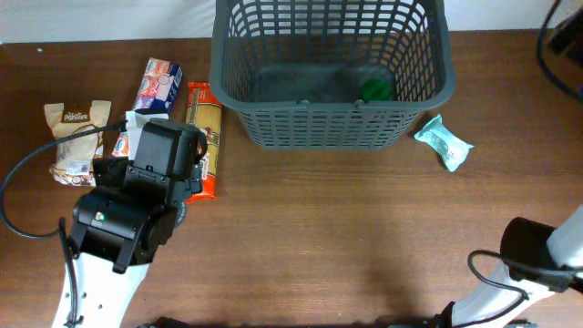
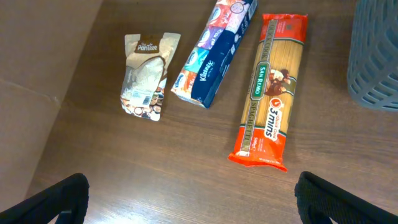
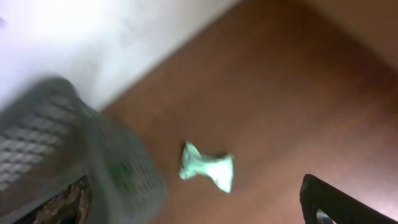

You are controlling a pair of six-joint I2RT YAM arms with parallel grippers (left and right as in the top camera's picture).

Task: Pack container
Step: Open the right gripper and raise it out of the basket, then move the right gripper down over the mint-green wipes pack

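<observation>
The basket [image 1: 328, 128] stands at the far side of the counter [image 1: 346, 228], a little right of centre, upright, with its open top to the overhead camera. It is dark grey with slotted walls and a thick rim. Inside, in its near right corner, lies a small green item [image 1: 375, 88]; what it is cannot be made out. Just right of the basket, on the counter and apart from its wall, lies a pale green crumpled packet [image 1: 444, 142].

To the left of the basket, three packets lie flat on the counter. A long orange spaghetti packet [image 2: 268, 93] is nearest the basket, a blue and white tissue pack [image 2: 214, 53] lies left of it, and a beige pouch [image 2: 146, 74] lies farther left. None of the three touches another.

The left arm [image 1: 137, 210] hangs over these packets and hides part of the tissue pack from above. The left jaws are spread wide, with nothing between them, and only their tips show at the lower corners of the wrist view.

The right arm [image 1: 537, 255] reaches toward the far right corner of the counter. Its wrist view is blurred, yet the right jaws show wide apart and empty, facing the pale green packet and the basket.
</observation>
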